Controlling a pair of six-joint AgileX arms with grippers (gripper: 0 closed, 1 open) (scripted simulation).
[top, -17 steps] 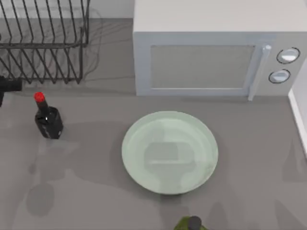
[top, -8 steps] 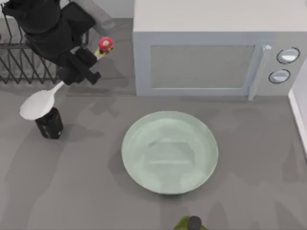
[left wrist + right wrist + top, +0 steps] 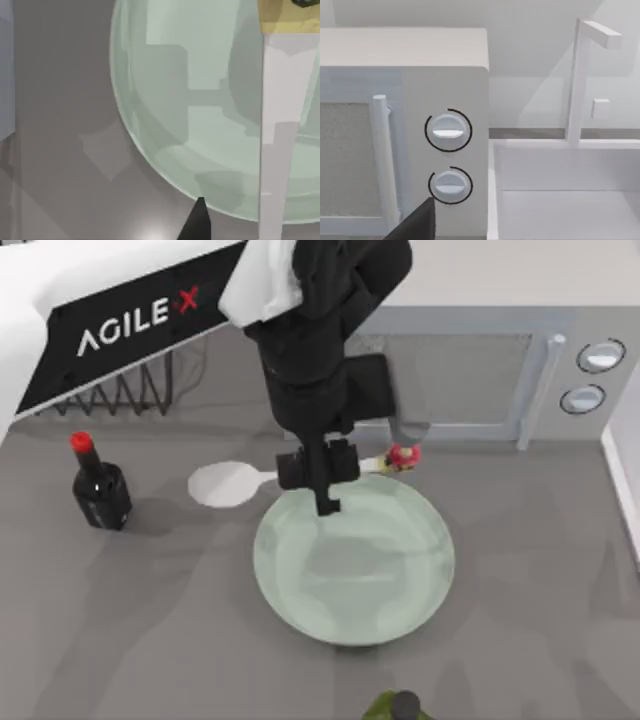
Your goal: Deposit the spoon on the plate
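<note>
Grey tabletop scene: left gripper clamps the spoon mid-handle above the plate's far rim, bowl hanging off the left edge. Carry step; next it probably needs shifting toward plate centre before letting go.

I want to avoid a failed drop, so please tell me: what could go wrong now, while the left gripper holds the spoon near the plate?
1. The left gripper holds the spoon over the far rim of the plate. The bowl end lies outside the rim, so a release here might tip it onto the table.
2. The bottle stands left of the plate; a leftward swing could hit it.
3. The microwave is close behind the arm.
</note>
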